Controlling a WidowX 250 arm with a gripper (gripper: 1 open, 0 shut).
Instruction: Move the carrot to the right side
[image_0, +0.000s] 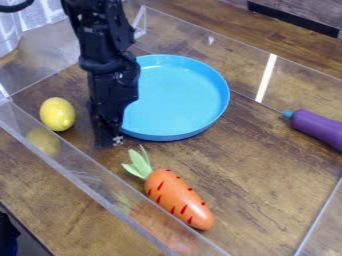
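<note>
Carrot (178, 198) lies at the front of the table (251, 158), beside the clear wall (100, 190), with its leaves toward the blue plate (171, 97). The claw (107, 138) is closed, near the plate's left edge, and I see nothing in it. To grasp well, it should first rise, open above the orange body, and then descend straight, avoiding the wall. The plate holds nothing that I can see.
</note>
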